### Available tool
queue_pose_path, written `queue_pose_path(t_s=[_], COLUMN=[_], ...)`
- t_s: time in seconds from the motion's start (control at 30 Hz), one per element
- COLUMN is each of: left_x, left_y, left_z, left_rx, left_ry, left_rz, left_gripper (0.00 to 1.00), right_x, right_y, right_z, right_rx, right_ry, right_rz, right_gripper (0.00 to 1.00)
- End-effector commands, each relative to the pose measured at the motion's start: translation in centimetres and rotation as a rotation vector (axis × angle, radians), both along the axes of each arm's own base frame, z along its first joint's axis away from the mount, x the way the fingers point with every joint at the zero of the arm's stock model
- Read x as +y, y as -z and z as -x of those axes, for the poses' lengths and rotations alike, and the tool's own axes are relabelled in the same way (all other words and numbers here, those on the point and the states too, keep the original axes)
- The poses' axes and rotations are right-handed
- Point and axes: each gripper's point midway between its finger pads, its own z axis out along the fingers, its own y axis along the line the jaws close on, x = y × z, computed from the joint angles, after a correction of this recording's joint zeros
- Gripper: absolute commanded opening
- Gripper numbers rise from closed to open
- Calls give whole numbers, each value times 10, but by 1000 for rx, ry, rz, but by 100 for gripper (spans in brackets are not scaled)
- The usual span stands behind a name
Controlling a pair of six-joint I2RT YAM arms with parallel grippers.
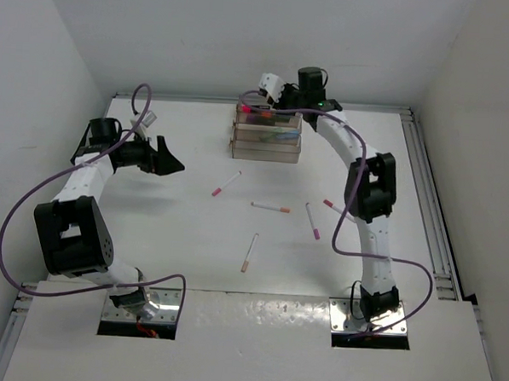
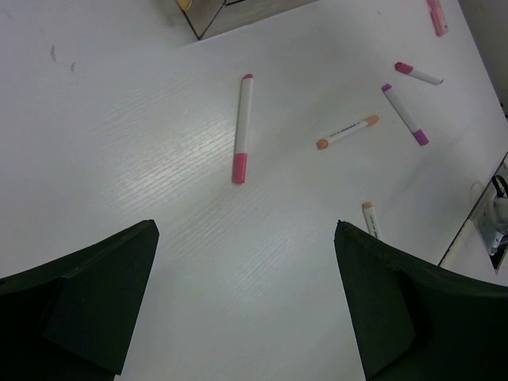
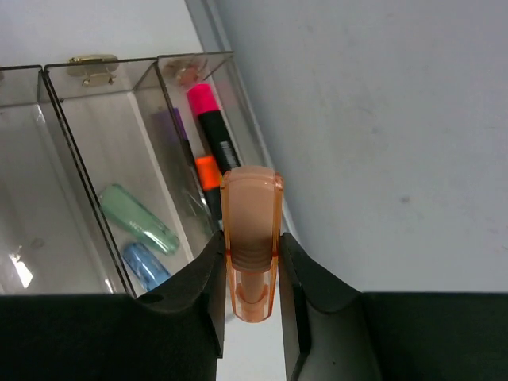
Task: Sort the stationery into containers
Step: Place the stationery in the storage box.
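Right gripper [image 3: 252,266] clamped on a peach piece [image 3: 252,218], held over the edge of the trays' [image 3: 111,135] end compartment (pink-capped highlighter [image 3: 211,127] lies inside). Left gripper [image 2: 244,238] fingers spread wide, empty, above the table [image 2: 119,119]; pens [image 2: 241,127] scattered there.

The left gripper [image 2: 246,234] hangs wide open and empty, dark fingers [image 2: 79,317] at 7 and 5 o'clock, above a white table [image 2: 119,143]. A pink-capped white pen [image 2: 242,127] lies near 12 o'clock. An orange-tipped pen [image 2: 347,132] and a purple-tipped pen [image 2: 405,114] lie toward 2 o'clock.
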Motion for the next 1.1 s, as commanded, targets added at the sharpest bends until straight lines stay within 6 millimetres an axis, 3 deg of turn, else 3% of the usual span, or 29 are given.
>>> queue_pose_path(t_s=[0.0, 0.33, 0.87, 0.97, 1.0, 1.07], left_x=[1, 0, 7, 9, 8, 9], left_y=[-10, 8, 17, 19, 18, 18], left_z=[-1, 6, 4, 4, 4, 4], left_rx=[-66, -25, -11, -5, -5, -4], left_ry=[18, 31, 32, 31, 33, 34], left_rz=[-6, 5, -1, 4, 7, 10], left_gripper=[100, 100, 100, 100, 100, 100], right_x=[9, 53, 97, 106, 112, 114], right_y=[20, 25, 60, 67, 67, 66], right_z=[-25, -28, -25, -20, -17, -15], right_rx=[-38, -76, -68, -57, -58, -59], right_ry=[38, 20, -16, -30, -35, -35], right_rz=[-29, -107, -132, -131, -134, -144], right_gripper=[1, 2, 7, 24, 40, 52])
